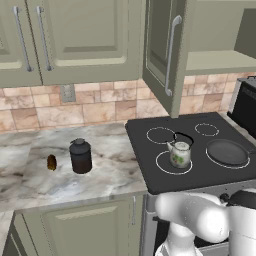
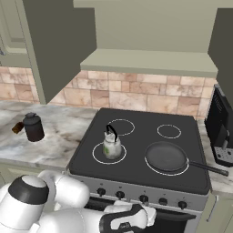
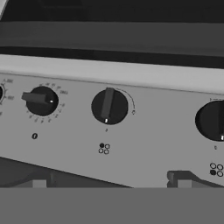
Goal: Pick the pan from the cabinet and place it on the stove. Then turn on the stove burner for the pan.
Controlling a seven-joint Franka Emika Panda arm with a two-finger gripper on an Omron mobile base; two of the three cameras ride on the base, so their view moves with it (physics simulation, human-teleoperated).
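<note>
Your pan (image 2: 166,157) sits flat on the stove (image 2: 136,175), on the widest ring (image 2: 154,170) at the near right, handle sticking out right toward the black coffee machine (image 2: 221,132). In the left base view the pan (image 1: 227,152) covers that same ring on the cooktop's right side. White kettle (image 2: 111,144) with a green pattern stands upright on the near-left ring, well apart from the pan. The cabinet (image 1: 167,50) above the stove has its door swung open, shelf bare as far as you can see. On the marble table (image 1: 45,170) left of the stove you've got a dark jar (image 1: 80,156) and a small brown item (image 1: 51,162) just beside it, not touching. Your tool (image 3: 109,183) is low in front of the stove's silver front panel (image 3: 144,140), fingers (image 3: 179,180) spread wide and released, nothing between them. Hand view looks straight at the knobs: the middle knob (image 3: 109,106) has its bar near vertical, the left knob (image 3: 41,100) has its bar lying sideways, a third knob (image 3: 213,120) is cut off at the right edge. The tool is near the panel, but you can't tell whether it touches any knob.
</note>
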